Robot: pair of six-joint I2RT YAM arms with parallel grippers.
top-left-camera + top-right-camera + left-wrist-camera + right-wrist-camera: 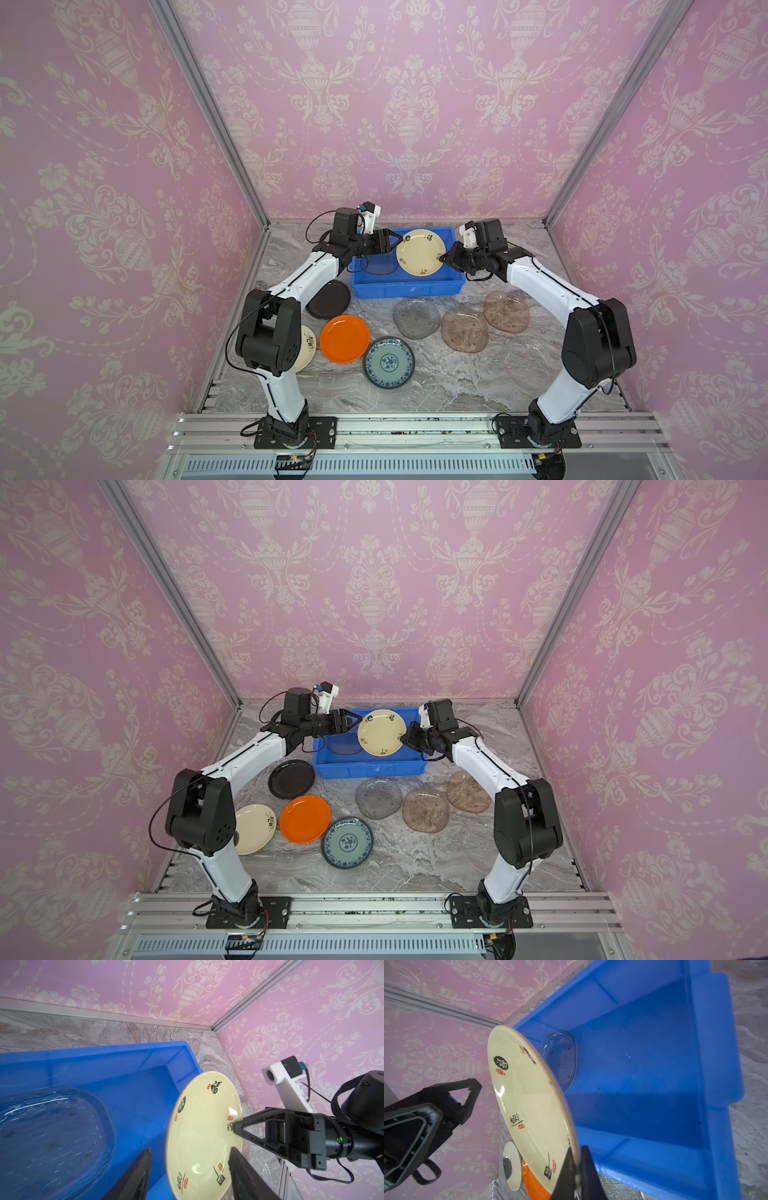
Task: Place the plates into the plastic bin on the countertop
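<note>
Cream plate [419, 252] tilts steeply, face toward the left gripper [397, 243].

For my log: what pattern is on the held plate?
The cream plate: black calligraphy, red seals; left wrist view.

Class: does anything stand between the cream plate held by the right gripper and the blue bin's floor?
Nothing visible does. The cream plate hangs tilted over the bare half of the plastic bin. A clear glass plate lies in the other half, off to the side of the cream plate's way down.
</note>
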